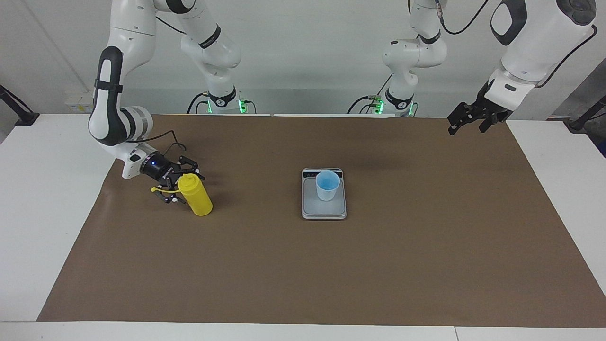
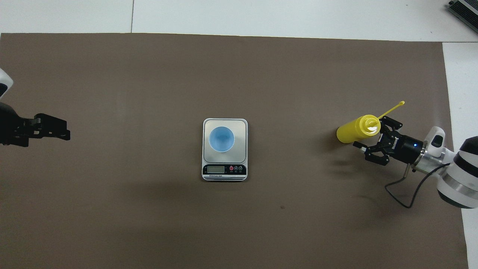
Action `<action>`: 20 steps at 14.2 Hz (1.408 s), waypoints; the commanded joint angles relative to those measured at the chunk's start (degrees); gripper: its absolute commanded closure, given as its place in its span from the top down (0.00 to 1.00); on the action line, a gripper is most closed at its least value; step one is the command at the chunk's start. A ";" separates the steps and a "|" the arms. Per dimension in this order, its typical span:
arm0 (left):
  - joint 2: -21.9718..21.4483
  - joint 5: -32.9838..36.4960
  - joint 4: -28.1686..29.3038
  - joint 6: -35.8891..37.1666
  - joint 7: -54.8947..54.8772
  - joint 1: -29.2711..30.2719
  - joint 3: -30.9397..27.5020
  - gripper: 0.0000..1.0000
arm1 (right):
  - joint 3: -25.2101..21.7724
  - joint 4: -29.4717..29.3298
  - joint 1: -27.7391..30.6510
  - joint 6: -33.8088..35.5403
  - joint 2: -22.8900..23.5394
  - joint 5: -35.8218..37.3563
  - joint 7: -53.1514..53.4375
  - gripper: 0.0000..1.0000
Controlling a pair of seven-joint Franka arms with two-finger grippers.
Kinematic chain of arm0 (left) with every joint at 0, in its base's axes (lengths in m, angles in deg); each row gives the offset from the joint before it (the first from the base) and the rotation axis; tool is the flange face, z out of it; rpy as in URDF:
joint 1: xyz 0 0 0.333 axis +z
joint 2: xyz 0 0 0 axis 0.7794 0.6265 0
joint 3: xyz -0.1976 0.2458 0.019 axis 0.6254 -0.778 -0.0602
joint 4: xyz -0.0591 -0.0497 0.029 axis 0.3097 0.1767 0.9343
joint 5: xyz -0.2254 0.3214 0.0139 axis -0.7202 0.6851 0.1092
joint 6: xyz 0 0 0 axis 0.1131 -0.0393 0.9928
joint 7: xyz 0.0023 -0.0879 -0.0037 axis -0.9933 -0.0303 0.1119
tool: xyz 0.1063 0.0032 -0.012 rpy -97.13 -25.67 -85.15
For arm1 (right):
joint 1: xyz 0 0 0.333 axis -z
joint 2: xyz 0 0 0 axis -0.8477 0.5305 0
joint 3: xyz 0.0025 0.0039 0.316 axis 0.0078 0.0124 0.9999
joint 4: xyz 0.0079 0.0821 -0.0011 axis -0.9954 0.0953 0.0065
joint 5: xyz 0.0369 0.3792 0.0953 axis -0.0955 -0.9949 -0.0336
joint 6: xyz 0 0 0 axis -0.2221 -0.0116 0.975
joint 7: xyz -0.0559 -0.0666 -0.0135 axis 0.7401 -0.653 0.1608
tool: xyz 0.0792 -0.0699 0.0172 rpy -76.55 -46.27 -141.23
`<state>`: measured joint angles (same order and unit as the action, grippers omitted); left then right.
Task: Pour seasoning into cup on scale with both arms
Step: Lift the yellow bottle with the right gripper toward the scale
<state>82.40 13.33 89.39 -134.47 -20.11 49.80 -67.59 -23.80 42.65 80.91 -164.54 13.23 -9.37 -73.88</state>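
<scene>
The yellow seasoning bottle [image 1: 199,198] stands upright on the brown mat toward the right arm's end of the table, its cap strap [image 2: 392,108] sticking out sideways. My right gripper [image 1: 184,185] is low and level at the bottle's upper part, open, with a finger on each side of it and not closed on it; it also shows in the overhead view [image 2: 371,131]. The light-blue cup [image 1: 327,185] stands upright on the silver-grey scale [image 1: 324,208] at the middle of the mat. My left gripper [image 1: 466,129] is open and empty, raised over the left arm's end of the mat, and waits.
The brown mat [image 1: 378,265] covers most of the white table [image 1: 38,189]. The scale's display strip [image 2: 224,170] faces the robots. A black cable [image 2: 403,194] hangs from the right wrist above the mat.
</scene>
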 commanded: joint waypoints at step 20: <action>-1.65 0.91 1.81 -0.56 -5.19 -0.44 -0.65 1.00 | 0.93 -1.04 -3.60 -5.51 1.31 -6.35 -3.08 0.39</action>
<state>82.36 13.37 89.39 -134.48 -24.61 49.96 -67.92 -23.55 42.46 78.23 -169.54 13.97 -13.34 -75.41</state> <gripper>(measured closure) 0.000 0.379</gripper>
